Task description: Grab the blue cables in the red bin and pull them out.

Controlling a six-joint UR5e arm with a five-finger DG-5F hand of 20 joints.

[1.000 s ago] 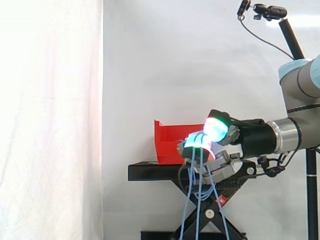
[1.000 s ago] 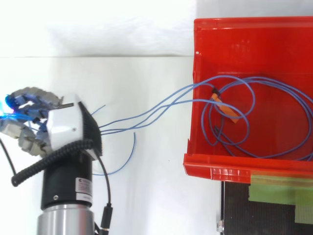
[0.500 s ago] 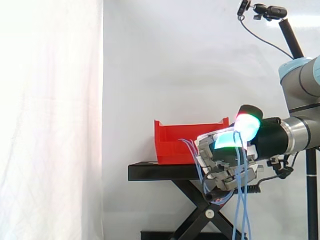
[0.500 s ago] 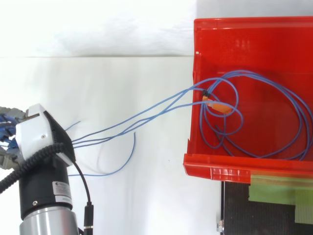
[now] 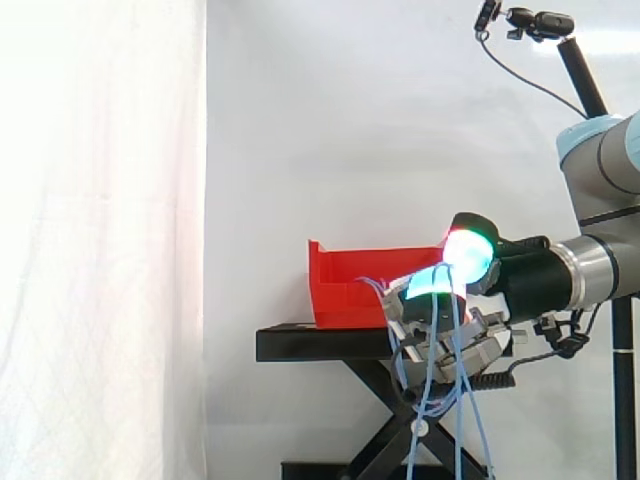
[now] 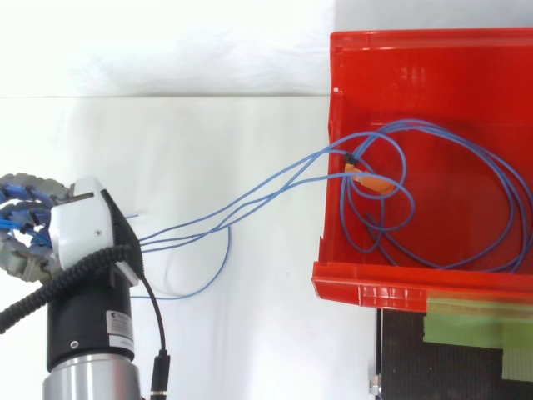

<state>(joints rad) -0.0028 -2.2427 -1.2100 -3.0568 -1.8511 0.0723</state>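
— Hand (image 5: pixel 445 325) clenched round the blue cables (image 6: pixel 250 198), out in front of the right part of the black stand (image 5: pixel 310 345): that is your picture, operator.

— Why hold them so far from the red bin (image 6: pixel 416 42)?

— Distance is the pull, as you would judge it. Your strands run from the curled fingers across open space and over the bin's low front edge. Loose ends hang down from the hand past the stand. The bin itself sits on top of the stand.

— And how much is out?

— Part only. Several wide loops lie on the bin's floor, gathered near the front edge at a small orange tag (image 6: pixel 371 179). You might watch that tag, since it could catch on the rim.

— Any writing to quote?

— None you can read. The orange tag shows no legible print, and the strip of green tape (image 6: pixel 466 321) on the stand is blank.
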